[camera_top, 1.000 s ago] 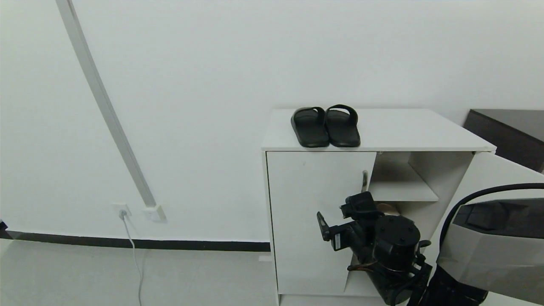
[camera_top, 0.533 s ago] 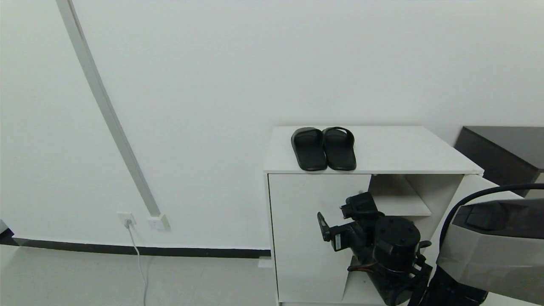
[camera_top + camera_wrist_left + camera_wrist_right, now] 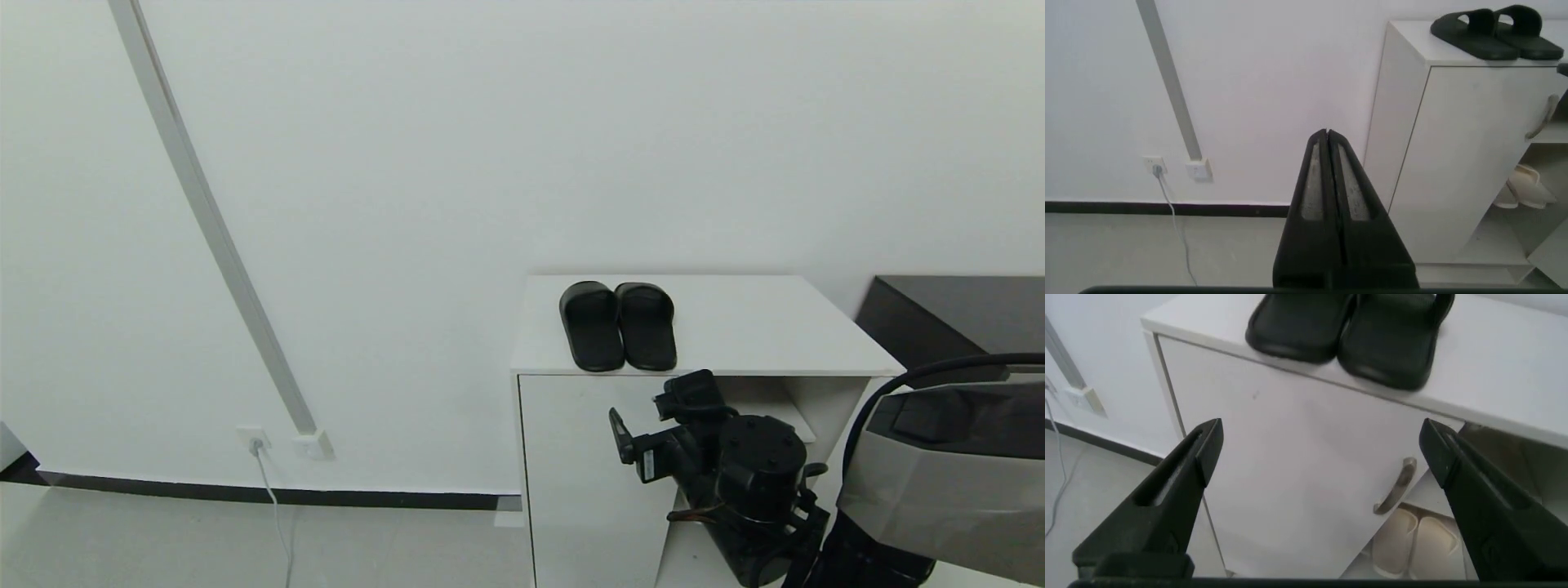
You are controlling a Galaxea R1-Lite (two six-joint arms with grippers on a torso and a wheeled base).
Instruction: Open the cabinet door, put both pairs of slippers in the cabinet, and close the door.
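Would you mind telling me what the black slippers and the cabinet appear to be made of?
Black slippers: probably moulded rubber or foam, matte, seamless one-piece look. Cabinet: likely laminated board, smooth white, thin flat panels.

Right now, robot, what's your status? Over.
Right claw open, facing cabinet. Left claw shut, holding nothing. Black slippers on cabinet top; pale pair inside. Left door shut.

closed gripper (image 3: pixel 1328 184), black slippers (image 3: pixel 1497 22) atop cabinet (image 3: pixel 1437 139)
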